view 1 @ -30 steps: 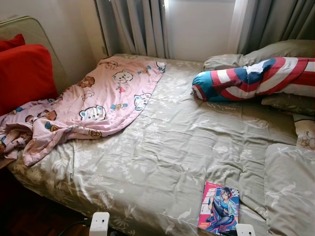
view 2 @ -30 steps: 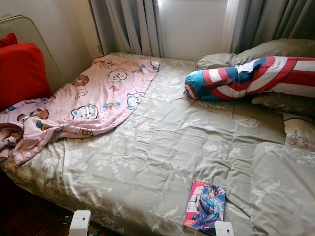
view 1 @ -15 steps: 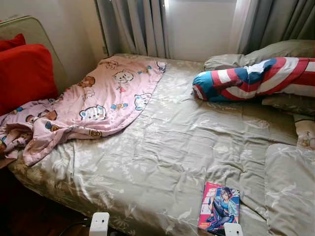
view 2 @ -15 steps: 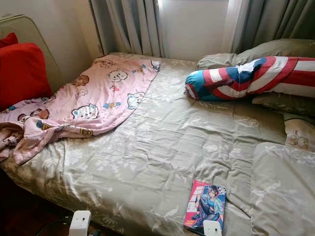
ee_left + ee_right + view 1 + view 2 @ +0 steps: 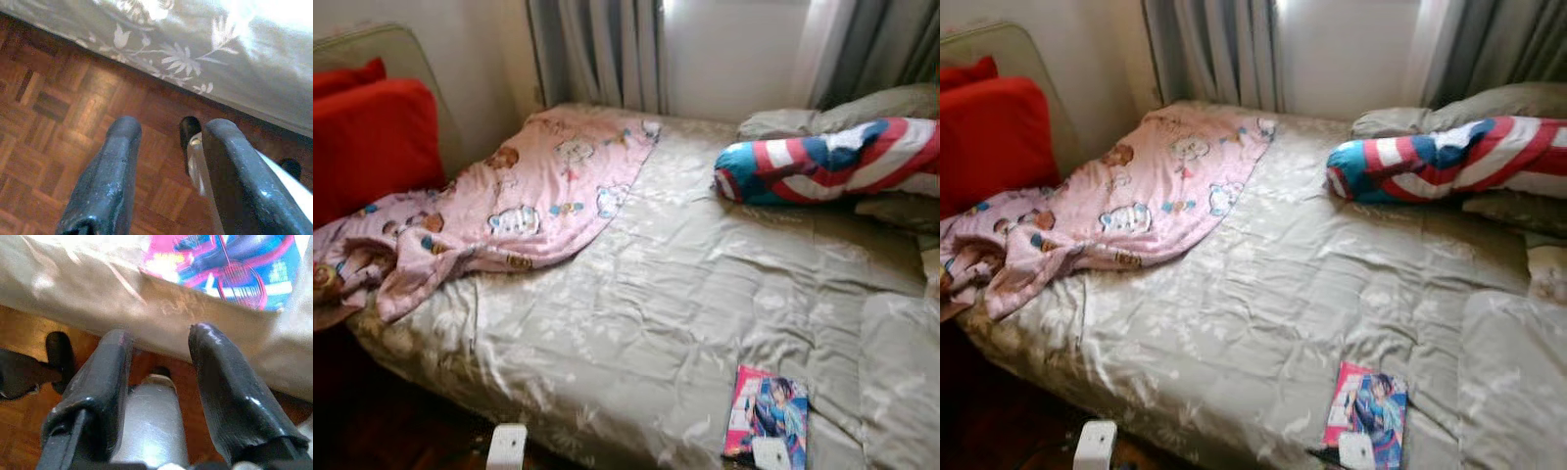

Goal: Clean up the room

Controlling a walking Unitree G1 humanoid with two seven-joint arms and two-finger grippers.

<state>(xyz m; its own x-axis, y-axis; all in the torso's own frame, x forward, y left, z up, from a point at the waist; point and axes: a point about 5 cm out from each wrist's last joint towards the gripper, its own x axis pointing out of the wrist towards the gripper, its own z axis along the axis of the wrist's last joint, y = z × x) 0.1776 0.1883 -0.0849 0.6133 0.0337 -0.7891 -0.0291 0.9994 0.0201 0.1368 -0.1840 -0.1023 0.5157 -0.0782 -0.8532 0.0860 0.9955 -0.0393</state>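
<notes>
Grey-green floral bedding (image 5: 636,304) on a bed is seen blurred, the view having swung slightly since a moment ago; nothing on it is moved. A pink comic book (image 5: 769,423) lies at five o'clock, untouched. Right gripper (image 5: 161,357) is held spread beside it; left gripper (image 5: 168,147) hangs spread over parquet floor (image 5: 54,117).

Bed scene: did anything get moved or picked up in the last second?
The whole picture shifted and blurred: the camera moved, not the things. The right gripper, open, slid to its left and now sits before the book's near edge. Nothing was grasped. Book, pink blanket and striped bolster lie as before; the left gripper hangs open.
</notes>
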